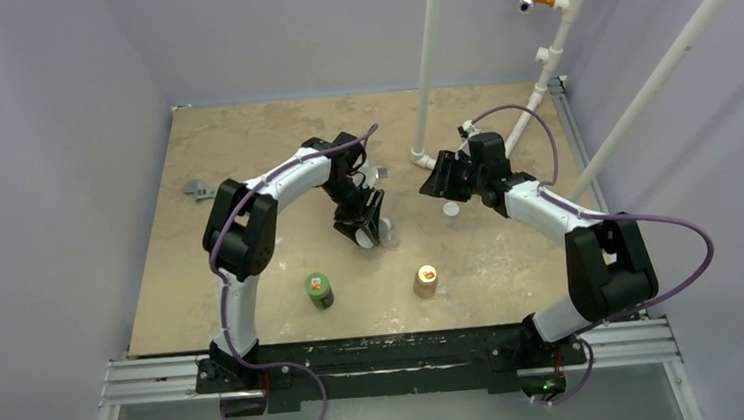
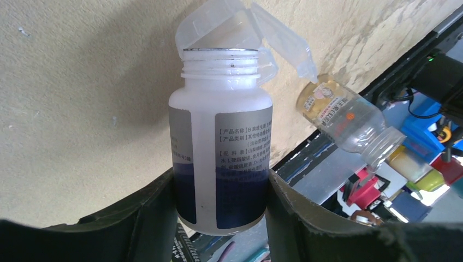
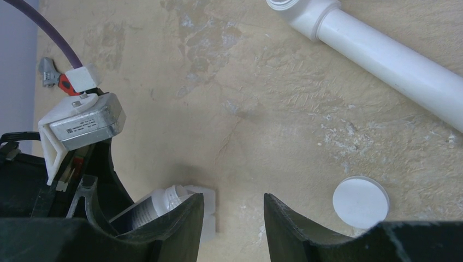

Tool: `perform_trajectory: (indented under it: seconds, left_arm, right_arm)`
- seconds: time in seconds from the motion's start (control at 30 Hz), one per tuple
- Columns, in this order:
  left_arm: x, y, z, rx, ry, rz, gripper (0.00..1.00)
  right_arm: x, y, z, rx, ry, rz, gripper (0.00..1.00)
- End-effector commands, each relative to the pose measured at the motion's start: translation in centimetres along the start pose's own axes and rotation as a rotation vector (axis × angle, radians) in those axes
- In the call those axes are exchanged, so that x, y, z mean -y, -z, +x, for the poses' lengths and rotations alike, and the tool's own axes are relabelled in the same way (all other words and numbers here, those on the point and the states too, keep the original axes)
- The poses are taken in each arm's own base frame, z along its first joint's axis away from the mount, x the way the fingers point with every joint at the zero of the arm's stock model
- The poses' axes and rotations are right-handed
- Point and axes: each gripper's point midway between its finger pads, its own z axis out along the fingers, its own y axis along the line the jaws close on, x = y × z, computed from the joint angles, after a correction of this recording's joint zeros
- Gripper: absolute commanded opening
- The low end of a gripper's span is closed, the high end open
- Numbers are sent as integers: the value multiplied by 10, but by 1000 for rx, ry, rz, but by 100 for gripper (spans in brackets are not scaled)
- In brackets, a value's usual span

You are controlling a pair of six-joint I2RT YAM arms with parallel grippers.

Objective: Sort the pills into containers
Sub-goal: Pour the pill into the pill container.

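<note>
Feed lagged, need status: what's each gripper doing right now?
Left gripper: closed, holding the uncapped white bottle.
Right gripper: open, empty.

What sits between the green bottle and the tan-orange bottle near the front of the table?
Nothing shows there: in the top view, the stretch of tabletop between the green bottle and the tan-orange bottle is bare.

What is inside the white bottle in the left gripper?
Its contents cannot be seen. The white bottle, held in the left gripper, has no cap, but its mouth points away toward the clear case, and its wall and label cover the inside.
</note>
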Motion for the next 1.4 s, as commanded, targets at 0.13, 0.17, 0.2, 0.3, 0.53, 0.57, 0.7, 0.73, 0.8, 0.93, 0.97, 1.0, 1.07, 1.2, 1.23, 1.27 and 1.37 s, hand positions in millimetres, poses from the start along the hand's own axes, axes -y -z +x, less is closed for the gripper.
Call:
perform_trajectory:
  seconds: [0.13, 0.17, 0.2, 0.3, 0.53, 0.57, 0.7, 0.73, 0.8, 0.93, 0.97, 1.0, 1.07, 1.2, 1.23, 1.27, 1.37]
  left_arm:
    - [16, 18, -2, 51, -149, -64, 0]
    - [15, 18, -3, 51, -157, -85, 0]
    - [14, 18, -2, 48, -164, -103, 0]
    - [13, 21, -2, 51, -203, -156, 0]
    - [18, 25, -3, 70, -290, -220, 0]
    - [19, 26, -3, 74, -305, -226, 0]
    - [22, 25, -2, 70, -360, -257, 0]
    - [21, 24, -2, 68, -370, -267, 0]
    - [19, 25, -3, 68, -386, -297, 0]
    - [14, 26, -5, 71, -453, -369, 0]
    - [14, 27, -6, 75, -465, -379, 0]
    - [14, 27, -7, 81, -482, -389, 0]
    - [14, 27, -8, 88, -504, -407, 0]
    - [13, 27, -10, 101, -551, -454, 0]
    - [13, 27, -10, 107, -562, -463, 0]
    - [12, 26, -10, 105, -571, -472, 0]
    - [8, 24, -10, 94, -588, -505, 0]
  right_arm:
    - [-5, -2, -4, 12, 8, -32, 44]
    - [-5, -2, -4, 12, 7, -32, 44]
    - [-5, -2, -4, 12, 9, -34, 44]
    - [-5, -2, -4, 11, 9, -35, 44]
    - [-6, -2, -4, 11, 10, -39, 44]
    - [-6, -2, -5, 11, 9, -39, 44]
    - [-6, -2, -5, 11, 10, -39, 44]
    - [-6, -2, -5, 13, 11, -40, 44]
    - [-6, -2, -5, 13, 11, -38, 44]
    - [-6, -2, -5, 14, 12, -38, 44]
    - [-6, -1, -5, 14, 12, -39, 44]
    - [-6, -1, -5, 14, 13, -39, 44]
    - [-6, -1, -5, 15, 12, -38, 44]
    - [-5, -1, -6, 20, 11, -32, 44]
    - [-5, -1, -6, 21, 12, -31, 44]
    - [-5, -1, -7, 23, 11, -29, 44]
    - [-4, 1, -9, 33, 8, -17, 44]
